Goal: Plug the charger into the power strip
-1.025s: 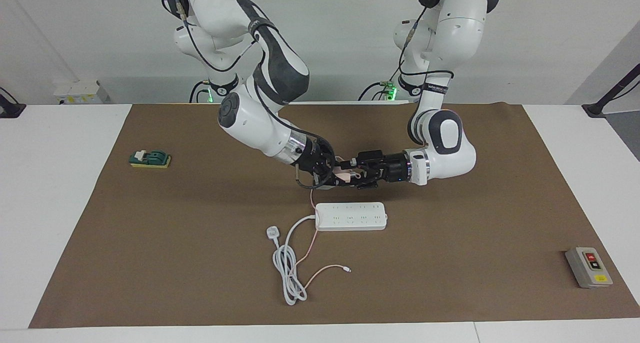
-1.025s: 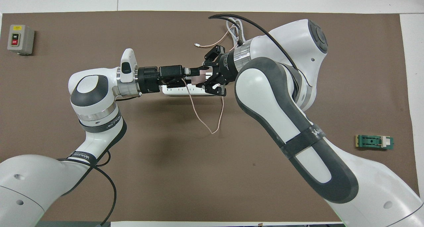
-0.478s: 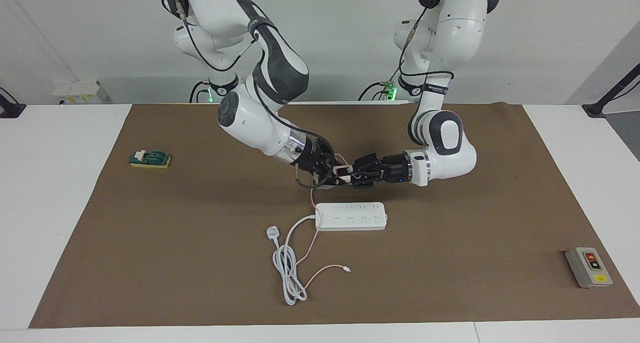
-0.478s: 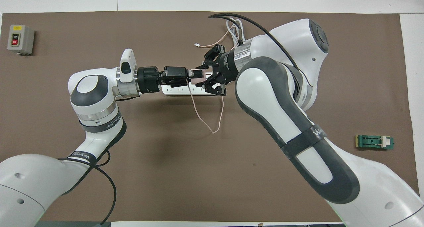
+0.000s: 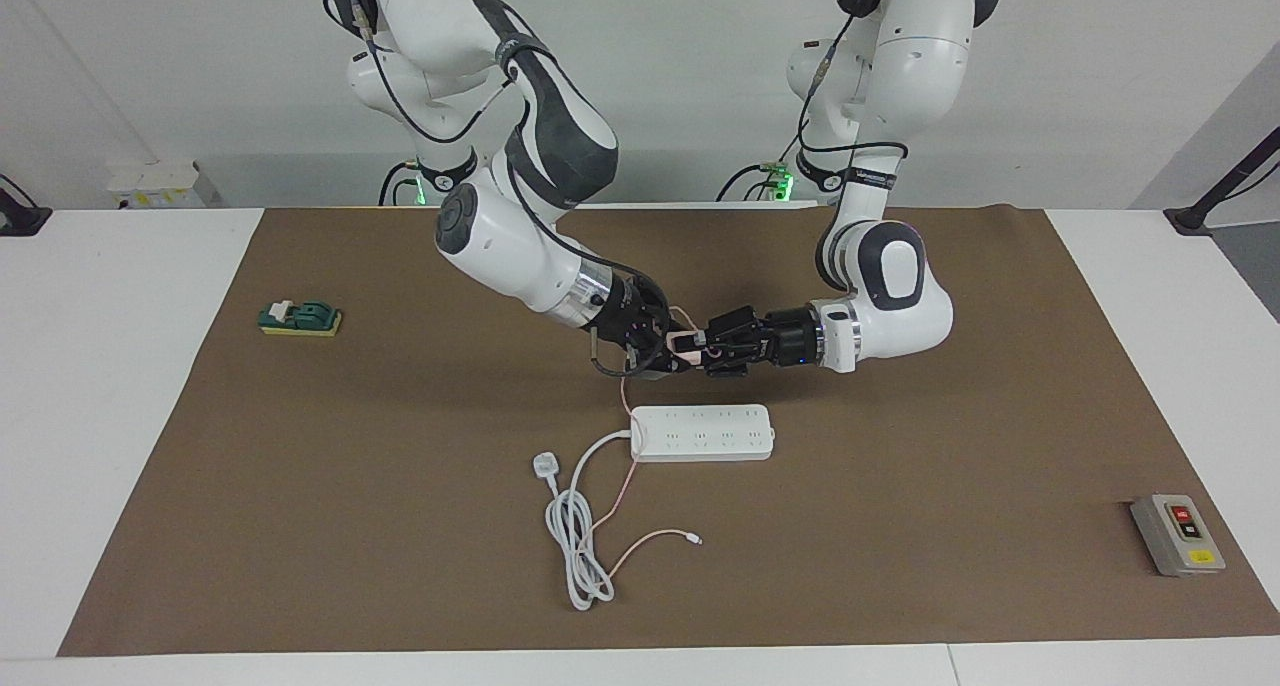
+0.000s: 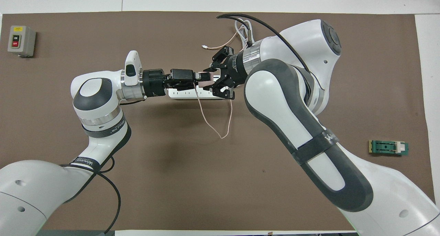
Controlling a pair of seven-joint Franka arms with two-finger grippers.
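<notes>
The pale-pink charger [image 5: 685, 344] [image 6: 206, 77] hangs in the air above the power strip [image 5: 700, 433] [image 6: 182, 95], well clear of it. My left gripper [image 5: 703, 347] [image 6: 198, 77] lies level and is shut on one end of the charger. My right gripper [image 5: 672, 351] [image 6: 210, 79] meets it head-on at the charger's other end. The thin pink cable [image 5: 625, 401] [image 6: 220, 126] droops from the charger to the mat. The white strip lies flat on the brown mat [image 5: 900, 566], sockets up, partly covered by both hands in the overhead view.
The strip's white plug [image 5: 544, 461] and coiled cord [image 5: 575, 556] lie farther from the robots than the strip. A grey button box [image 5: 1177, 534] [image 6: 21, 40] sits toward the left arm's end. A green block [image 5: 300, 317] [image 6: 388, 148] sits toward the right arm's end.
My left gripper went from open to shut on the charger. Over the last half second both arms have barely moved.
</notes>
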